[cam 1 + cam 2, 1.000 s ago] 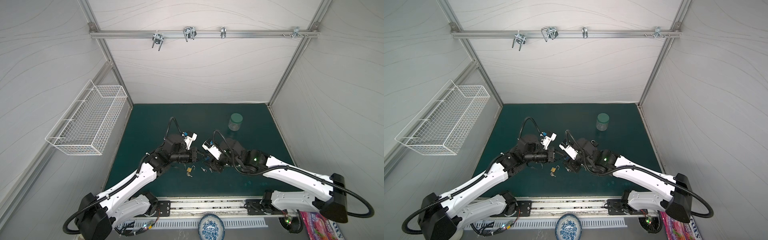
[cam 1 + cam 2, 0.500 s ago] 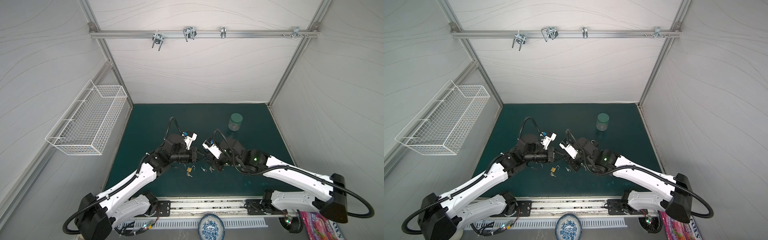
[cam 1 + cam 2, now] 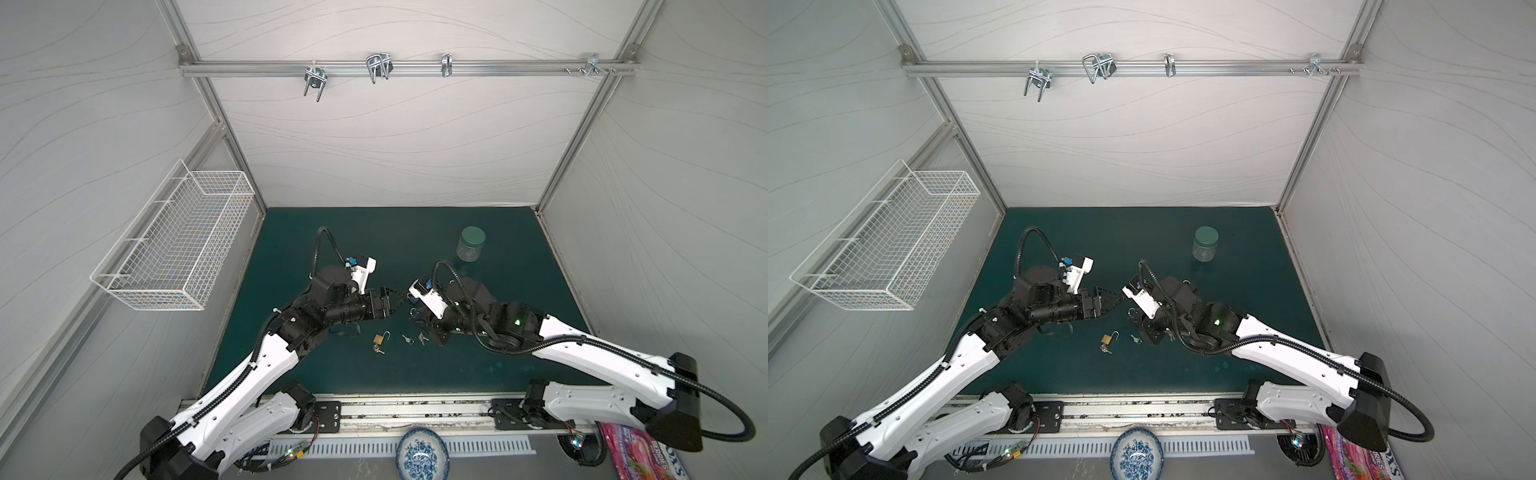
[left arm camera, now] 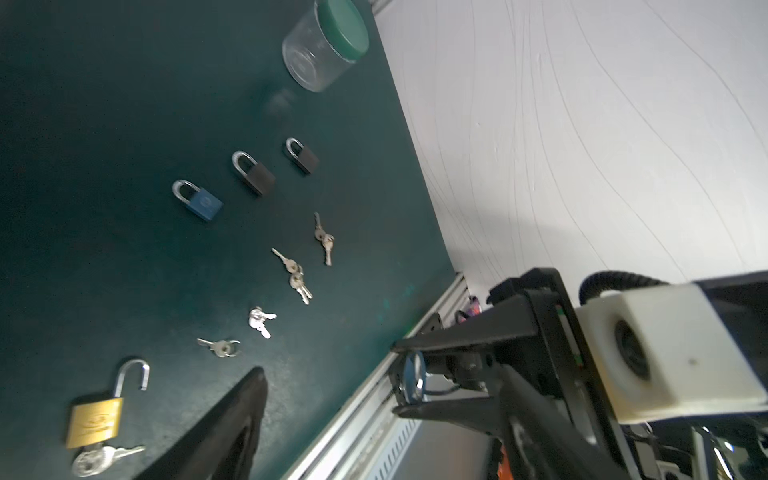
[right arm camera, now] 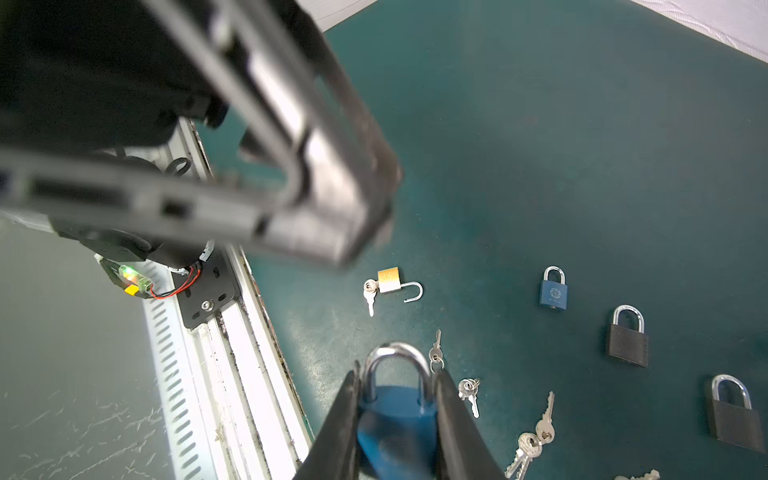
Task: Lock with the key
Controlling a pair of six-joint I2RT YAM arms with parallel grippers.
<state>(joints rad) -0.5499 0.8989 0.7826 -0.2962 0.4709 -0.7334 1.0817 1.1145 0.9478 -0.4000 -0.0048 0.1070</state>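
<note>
Spreading over the whole floor, the dark green mat (image 3: 374, 249) carries everything, and the two arms meet near its middle. The left gripper (image 3: 398, 305) stands with its jaws spread and nothing between them, its tip close to the right gripper (image 5: 399, 372). That one is clenched on the body of a blue padlock (image 5: 395, 411), held clear of the mat with the shackle pointing away from the wrist. In both top views a green-lidded jar (image 3: 471, 245) stands at 1 o'clock from the mat's middle. A brass padlock (image 3: 379, 338) lies at 7 o'clock, shackle swung open, with a key (image 5: 369, 301) at its base. A second blue padlock (image 5: 554, 291) and two black padlocks (image 5: 627, 338) lie in a row, hidden under the right arm from above, and small key bunches (image 4: 259, 320) are scattered near them. As I judge it, trouble could come three ways: the keys are thin, flat on the mat and ringed together, so a pinch may slide off or lift a bunch that does not fit the held lock; that lock's keyhole end seems buried in the right gripper's clasp, so a key may not reach it; and the grippers sit so close that a reach toward 6 o'clock could knock them together
</note>
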